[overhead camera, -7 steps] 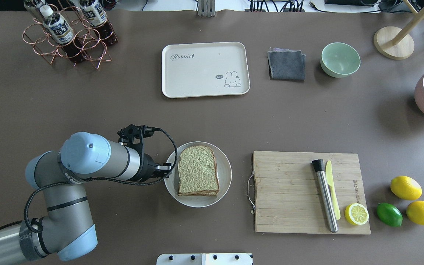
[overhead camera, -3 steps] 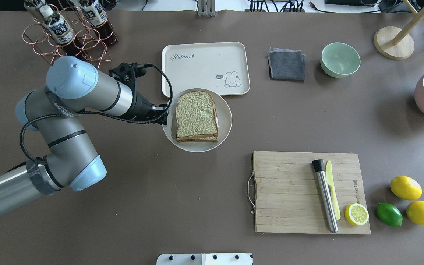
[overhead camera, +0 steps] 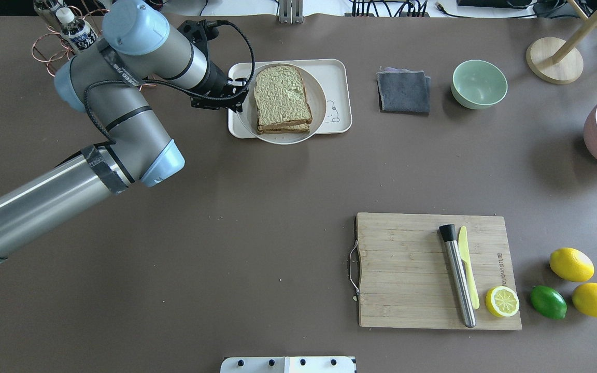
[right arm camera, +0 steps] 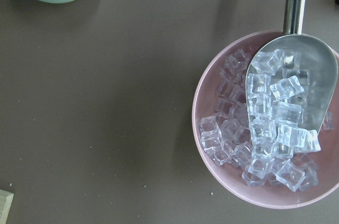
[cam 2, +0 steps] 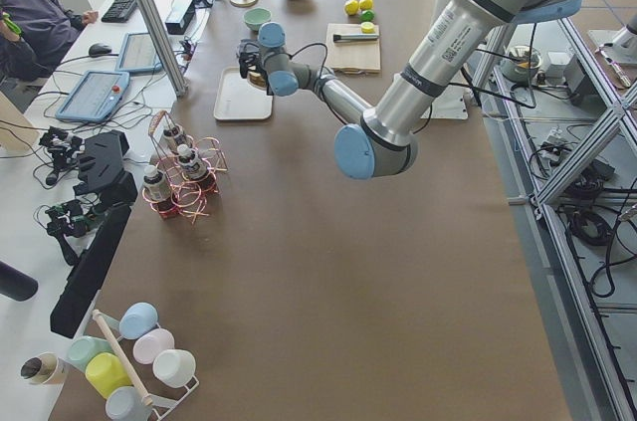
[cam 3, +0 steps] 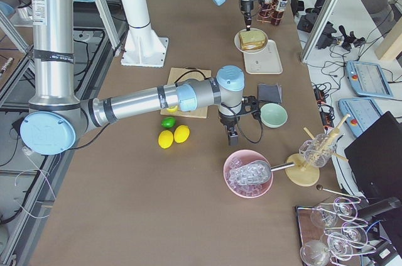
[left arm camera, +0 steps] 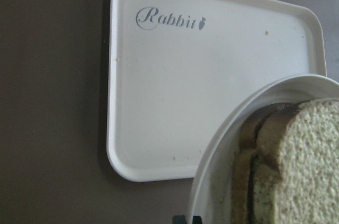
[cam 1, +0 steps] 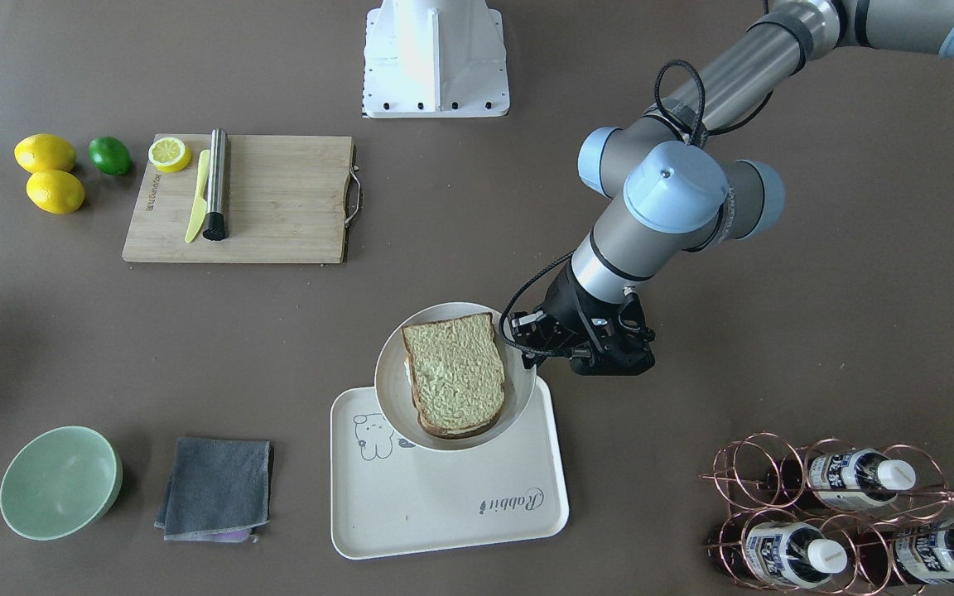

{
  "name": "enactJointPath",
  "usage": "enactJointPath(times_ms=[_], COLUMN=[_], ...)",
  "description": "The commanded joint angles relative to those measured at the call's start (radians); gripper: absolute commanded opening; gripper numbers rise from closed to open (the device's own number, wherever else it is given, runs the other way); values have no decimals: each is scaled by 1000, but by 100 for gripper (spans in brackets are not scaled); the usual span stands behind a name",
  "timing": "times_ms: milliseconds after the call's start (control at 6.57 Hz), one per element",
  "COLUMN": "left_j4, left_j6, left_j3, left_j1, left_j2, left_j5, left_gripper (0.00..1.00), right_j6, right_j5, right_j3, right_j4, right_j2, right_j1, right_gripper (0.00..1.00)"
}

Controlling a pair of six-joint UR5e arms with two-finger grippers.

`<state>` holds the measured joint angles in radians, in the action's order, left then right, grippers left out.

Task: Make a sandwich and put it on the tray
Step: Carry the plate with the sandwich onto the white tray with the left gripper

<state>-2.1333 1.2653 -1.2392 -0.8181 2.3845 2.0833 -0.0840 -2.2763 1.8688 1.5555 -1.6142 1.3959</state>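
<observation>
The sandwich (overhead camera: 282, 98), two brown-crusted slices with greenish-tan faces, lies on a round white plate (overhead camera: 318, 99). The egg is hidden between the slices. My left gripper (overhead camera: 239, 96) is shut on the plate's left rim and holds the plate over the cream tray (overhead camera: 341, 106). The plate does not touch the tray. In the front view the gripper (cam 1: 527, 348) grips the plate (cam 1: 390, 389) with the sandwich (cam 1: 454, 372), and the plate overhangs the tray (cam 1: 444, 505). The left wrist view shows the tray (left arm camera: 175, 102), plate rim (left arm camera: 222, 150) and bread (left arm camera: 302, 160). My right gripper (cam 3: 232, 137) shows only in the right side view, so I cannot tell its state.
A wooden cutting board (overhead camera: 407, 269) carries a steel muddler, a yellow knife and a lemon half. Lemons and a lime lie to its right. A grey cloth (overhead camera: 403, 91) and a green bowl (overhead camera: 479, 83) sit right of the tray. A bottle rack (cam 1: 841, 513) stands by the tray; a pink ice bowl (right arm camera: 212, 102) lies under the right wrist.
My left arm has carried the plate with the sandwich away from the robot, from the table's near middle to over the tray. The grip has stayed the same.
</observation>
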Motion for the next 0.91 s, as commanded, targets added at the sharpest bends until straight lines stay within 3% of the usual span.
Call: enactJointPath(times_ms=[0, 152, 761], left_j4=[-64, -100, -108], left_j6=[-7, -6, -4], left_j3=[216, 290, 300], left_j1=[-26, -26, 39], left_j2=[125, 160, 165], left_j5=[-14, -40, -124], left_gripper=[0, 0, 0], right_j6=[0, 1, 1], right_j5=[1, 1, 61], right_j3=[-3, -23, -28], right_j4=[0, 0, 0], right_j2=[-1, -4, -78], right_j1=[0, 0, 18], right_gripper=[100, 100, 100])
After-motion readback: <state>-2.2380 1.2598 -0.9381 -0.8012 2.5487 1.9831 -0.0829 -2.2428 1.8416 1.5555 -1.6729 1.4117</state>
